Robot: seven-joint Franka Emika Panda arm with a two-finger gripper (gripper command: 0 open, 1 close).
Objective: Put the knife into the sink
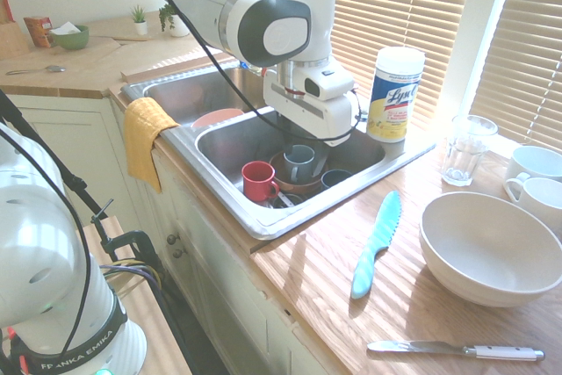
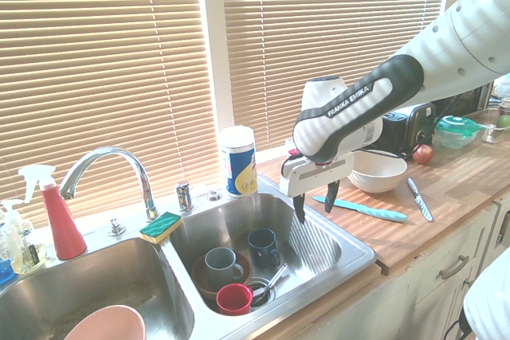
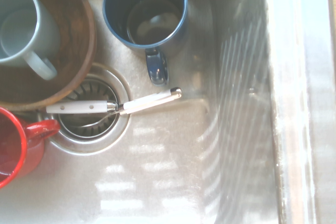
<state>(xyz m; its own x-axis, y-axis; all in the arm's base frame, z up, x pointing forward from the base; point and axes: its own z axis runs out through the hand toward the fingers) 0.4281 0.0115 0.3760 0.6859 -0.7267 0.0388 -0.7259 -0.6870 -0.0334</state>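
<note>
The turquoise knife (image 1: 376, 245) lies flat on the wooden counter to the right of the sink (image 1: 230, 140), its serrated blade pointing toward the window. In the second exterior view the knife (image 2: 362, 209) rests just beyond the sink's (image 2: 323, 251) right rim. My gripper (image 2: 315, 203) hangs open over the right basin's right side, fingers pointing down with nothing between them. It is apart from the knife. The wrist view looks straight down onto the sink floor (image 3: 173, 171) and shows no knife.
The right basin holds a red mug (image 2: 233, 298), a blue mug (image 3: 144, 9), a grey mug (image 2: 221, 264) in a brown bowl and white-handled cutlery (image 3: 113, 106) over the drain. On the counter stand a white bowl (image 1: 487, 248), a silver knife (image 1: 457, 351), a glass (image 1: 463, 148) and a wipes canister (image 1: 395, 94).
</note>
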